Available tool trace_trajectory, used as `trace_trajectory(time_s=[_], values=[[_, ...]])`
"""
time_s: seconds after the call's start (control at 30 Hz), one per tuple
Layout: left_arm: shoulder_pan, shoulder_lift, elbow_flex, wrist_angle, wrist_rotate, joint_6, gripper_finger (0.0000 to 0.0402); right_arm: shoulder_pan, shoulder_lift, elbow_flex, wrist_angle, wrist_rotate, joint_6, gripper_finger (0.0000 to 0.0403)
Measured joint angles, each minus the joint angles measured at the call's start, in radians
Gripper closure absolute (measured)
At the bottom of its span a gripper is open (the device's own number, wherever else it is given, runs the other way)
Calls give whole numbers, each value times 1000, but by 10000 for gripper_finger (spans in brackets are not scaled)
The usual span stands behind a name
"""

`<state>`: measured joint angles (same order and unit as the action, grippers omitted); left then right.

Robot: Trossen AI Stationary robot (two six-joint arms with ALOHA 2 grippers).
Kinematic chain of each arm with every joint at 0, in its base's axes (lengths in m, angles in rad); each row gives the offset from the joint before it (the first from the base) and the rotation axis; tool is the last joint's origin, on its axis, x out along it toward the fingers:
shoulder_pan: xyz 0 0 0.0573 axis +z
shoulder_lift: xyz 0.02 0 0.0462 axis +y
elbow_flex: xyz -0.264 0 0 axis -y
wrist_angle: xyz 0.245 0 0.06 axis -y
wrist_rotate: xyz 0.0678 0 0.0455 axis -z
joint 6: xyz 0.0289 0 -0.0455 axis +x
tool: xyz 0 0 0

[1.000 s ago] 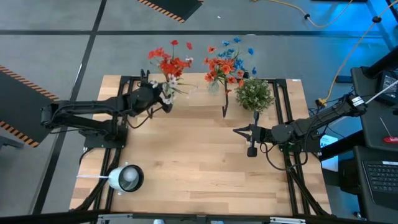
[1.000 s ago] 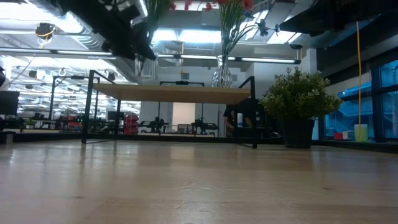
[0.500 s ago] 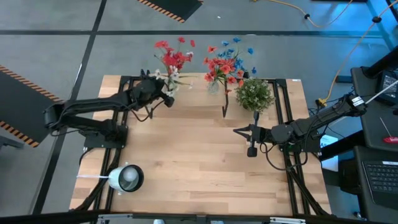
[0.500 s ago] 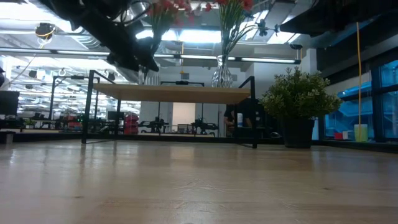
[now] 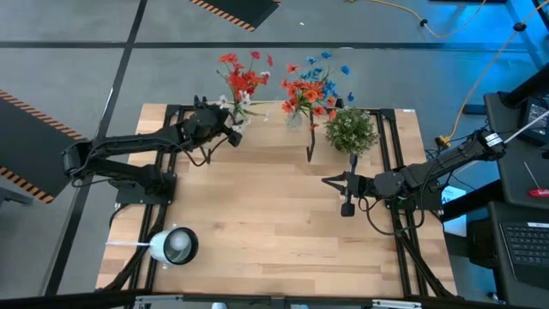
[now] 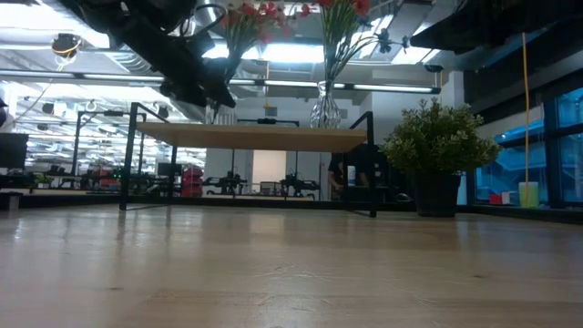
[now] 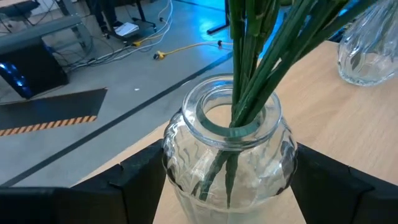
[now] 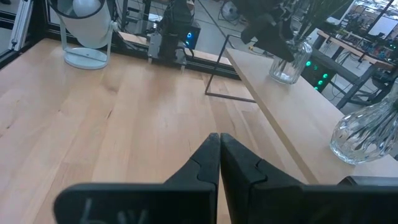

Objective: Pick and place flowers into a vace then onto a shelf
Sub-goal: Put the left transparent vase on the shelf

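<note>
My left gripper (image 5: 225, 129) is part open around a clear glass vase (image 7: 227, 155) holding red and whitish flowers (image 5: 243, 77) on green stems (image 7: 261, 62). It is at the left end of the shelf (image 6: 264, 137), and whether the vase's base touches the board I cannot tell. A second glass vase (image 5: 296, 117) with red and blue flowers (image 5: 314, 81) stands by its base on the shelf. My right gripper (image 5: 328, 180) hovers shut above the table's right side, away from both vases. My left gripper pinches the vase's rounded body (image 7: 180, 168) just below the neck, one finger (image 7: 140, 180) on each side. It comes roughly level from the table's left. The vase sits upright in the hold, and the stems rise out of its mouth.
A bushy green potted plant (image 5: 350, 130) stands at the shelf's right end. A white round lamp (image 5: 173, 246) sits near the table's near-left corner. Bare wooden tabletop (image 5: 266, 215) lies between the arms.
My left gripper has carried the vase toward the table's right and down toward the shelf. The vase has tipped more upright, and its blooms have swung to the right, toward the second vase.
</note>
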<state>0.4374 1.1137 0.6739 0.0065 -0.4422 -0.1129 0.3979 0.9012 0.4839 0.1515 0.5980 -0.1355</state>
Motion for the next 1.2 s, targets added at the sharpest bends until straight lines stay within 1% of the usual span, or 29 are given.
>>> trace_trajectory(time_s=[0.17,0.37,0.63,0.9,1.1,1.2], values=[[3,0,0,0,23,-4,114,0,0,0,0,0,0,386],[35,0,0,-5,81,-23,114,0,0,0,0,0,0,386],[56,1,0,-13,114,-34,114,0,0,0,0,0,0,386],[56,1,0,-26,113,-41,114,0,0,0,0,0,1,386],[56,1,-1,-26,119,-36,98,0,0,0,0,0,2,386],[56,9,-10,-67,129,-39,89,0,0,0,0,0,2,386]])
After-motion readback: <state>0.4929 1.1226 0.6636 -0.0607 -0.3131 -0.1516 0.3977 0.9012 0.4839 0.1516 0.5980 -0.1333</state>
